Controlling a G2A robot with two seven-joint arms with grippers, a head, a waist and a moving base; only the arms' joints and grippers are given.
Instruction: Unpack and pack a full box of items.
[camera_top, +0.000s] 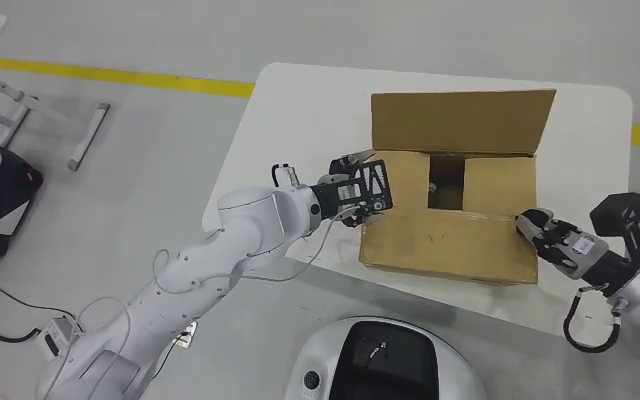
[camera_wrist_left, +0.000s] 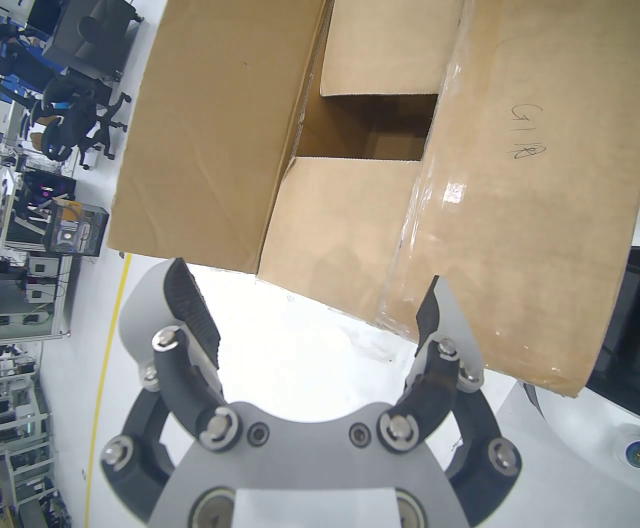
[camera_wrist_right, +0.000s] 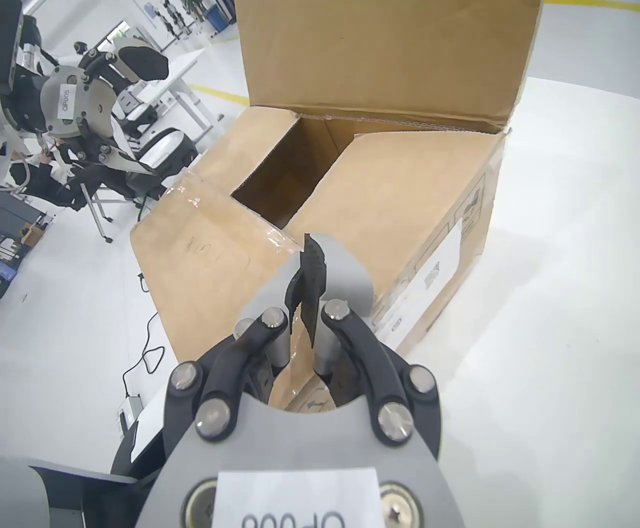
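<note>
The cardboard box (camera_top: 500, 185) is sitting on the white table (camera_top: 300, 110) with its top partly opened. Its far flap (camera_top: 460, 122) is standing upright, and two short inner flaps are lying folded in with a dark gap showing between them. The taped flap (camera_top: 445, 245) on the robot's side is angling outward. The right gripper (camera_top: 527, 224) is at the right-hand end of that taped flap, its fingers shut with nothing between them. The left gripper (camera_top: 372, 184) is hovering just beside the box's left end, its fingers spread wide and grasping nothing.
</note>
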